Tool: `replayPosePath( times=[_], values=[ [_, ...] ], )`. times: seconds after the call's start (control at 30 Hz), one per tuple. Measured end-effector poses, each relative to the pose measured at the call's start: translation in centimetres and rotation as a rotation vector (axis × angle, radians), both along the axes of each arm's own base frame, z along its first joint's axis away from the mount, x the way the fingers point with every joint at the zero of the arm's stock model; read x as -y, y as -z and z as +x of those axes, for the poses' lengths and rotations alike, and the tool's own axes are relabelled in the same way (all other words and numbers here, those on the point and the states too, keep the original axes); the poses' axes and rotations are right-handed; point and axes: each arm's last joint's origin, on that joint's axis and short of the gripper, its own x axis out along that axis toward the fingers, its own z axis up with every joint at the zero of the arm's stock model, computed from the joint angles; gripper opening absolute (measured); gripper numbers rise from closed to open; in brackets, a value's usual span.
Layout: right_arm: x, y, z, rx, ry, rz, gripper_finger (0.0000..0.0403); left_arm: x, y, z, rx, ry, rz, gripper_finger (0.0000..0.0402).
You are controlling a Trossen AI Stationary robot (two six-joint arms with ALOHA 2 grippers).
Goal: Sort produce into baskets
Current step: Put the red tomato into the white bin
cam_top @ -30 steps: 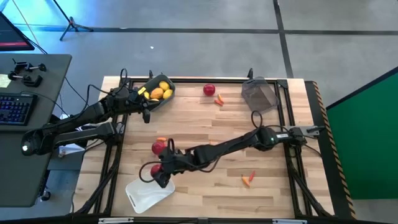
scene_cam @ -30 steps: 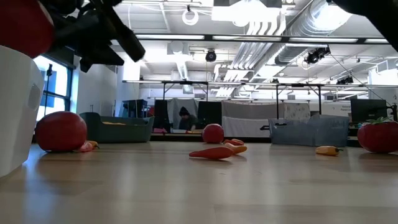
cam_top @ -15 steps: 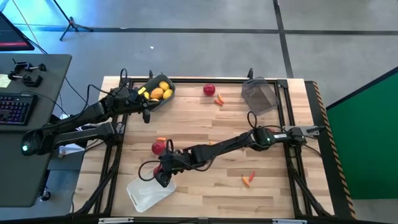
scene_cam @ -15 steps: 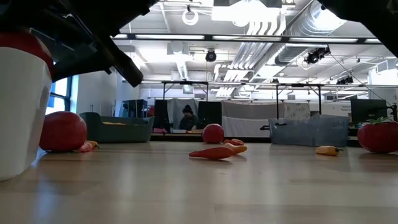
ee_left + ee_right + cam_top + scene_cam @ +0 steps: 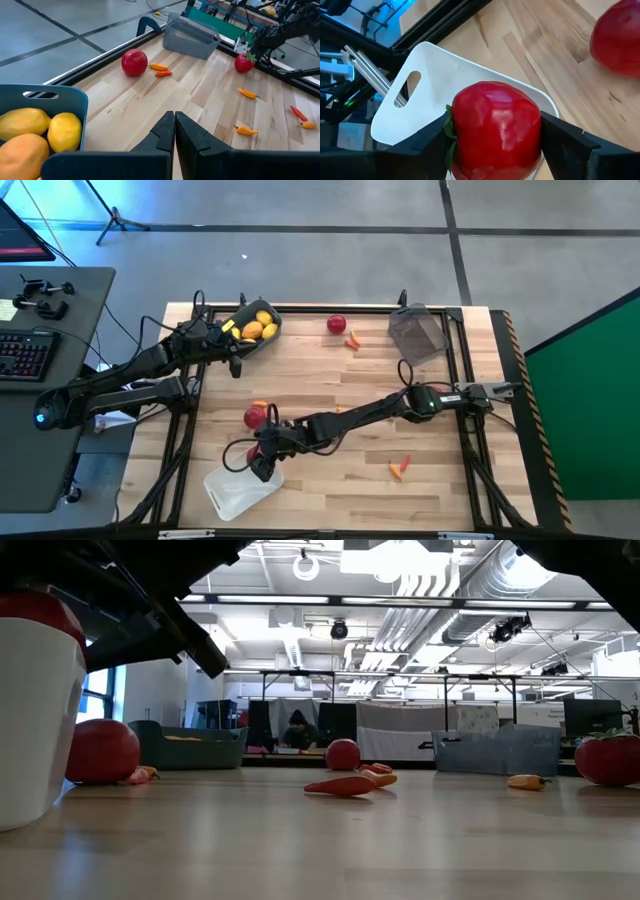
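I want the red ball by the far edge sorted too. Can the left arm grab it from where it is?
Probably yes. The shut left gripper waits by the blue-grey plastic basket, and bare wooden table lies between it and the round red fruit. Nothing blocks the way; it must open first.

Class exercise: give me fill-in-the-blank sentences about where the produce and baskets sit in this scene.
The right gripper has a red fruit between its fingers over the ____ basket.
The blue-grey basket holds ____ fruits and an orange one.
The left gripper has its fingers ____.
The dark grey basket stands at the table's far ____ corner.

Missing words: white; yellow; shut; right
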Motion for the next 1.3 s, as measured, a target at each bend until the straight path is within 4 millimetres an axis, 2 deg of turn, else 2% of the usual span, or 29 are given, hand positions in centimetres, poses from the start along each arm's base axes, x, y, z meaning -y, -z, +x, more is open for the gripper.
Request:
replayPosePath(
  times=[0.33, 0.53, 0.7, 1.1, 1.3],
  values=[
    [0.32, 0.01, 0.09, 0.011, -0.045, -0.054, 0.0255, 0.02, 0.09, -0.03, -0.018, 0.010, 0.016, 0.0000],
    [0.23, 0.11, 0.08, 0.048, -0.239, -0.224, 0.0240, 0.02, 0.10, -0.03, -0.019, 0.011, 0.017, 0.0000],
    [0.10, 0.28, 0.00, 0.066, -0.371, -0.302, 0.0235, 0.02, 0.11, -0.03, -0.019, 0.011, 0.017, 0.0000],
    [0.33, 0.29, 0.04, 0.064, -0.391, -0.271, 0.0272, 0.03, 0.11, -0.03, -0.019, 0.012, 0.016, 0.0000],
    [0.38, 0.25, 0.10, 0.069, -0.386, -0.269, 0.0277, 0.03, 0.11, -0.03, -0.019, 0.012, 0.016, 0.0000]
  ],
)
